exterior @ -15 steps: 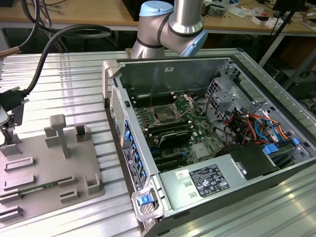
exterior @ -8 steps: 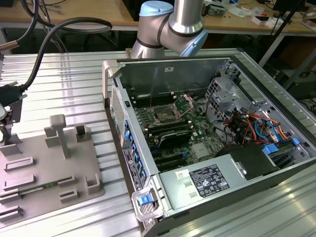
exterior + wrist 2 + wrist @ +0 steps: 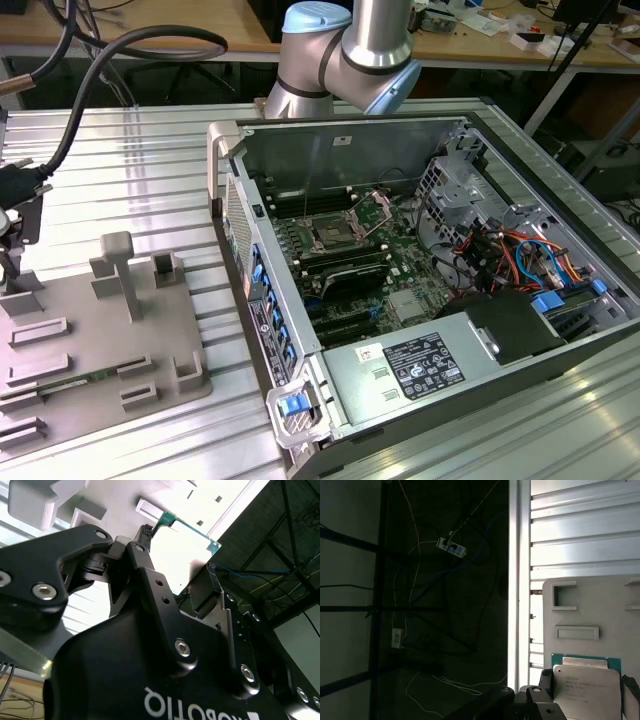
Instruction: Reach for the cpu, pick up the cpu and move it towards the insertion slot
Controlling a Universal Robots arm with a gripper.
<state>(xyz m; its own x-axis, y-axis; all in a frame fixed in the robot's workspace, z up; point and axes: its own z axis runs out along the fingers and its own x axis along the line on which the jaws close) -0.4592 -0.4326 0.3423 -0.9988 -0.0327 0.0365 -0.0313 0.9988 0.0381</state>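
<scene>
Over the grey fixture tray (image 3: 585,605): the gripper (image 3: 175,562) hangs well above the moulded plastic, at the bench's side away from the computer case (image 3: 232,180).
Gripper state: narrowed, with one of its fingers (image 3: 142,540) on each of two opposite edges of the cpu (image 3: 587,687); it appears clamped on the chip by its rim, which leaves the metal top free.
Where the cpu is: flat between the fingers, silvery lid toward the wrist, thin green border showing. It has cleared its seat in the tray.
Insertion slot (image 3: 330,236): on the green motherboard (image 3: 405,265) inside the open case, toward the exterior view's right and well apart from the tray. Its steel bracket looks swung up, presumably so the socket can receive the chip.
Progress, as a judgement: reach done, grasp made, carry toward the slot not yet evident.
</scene>
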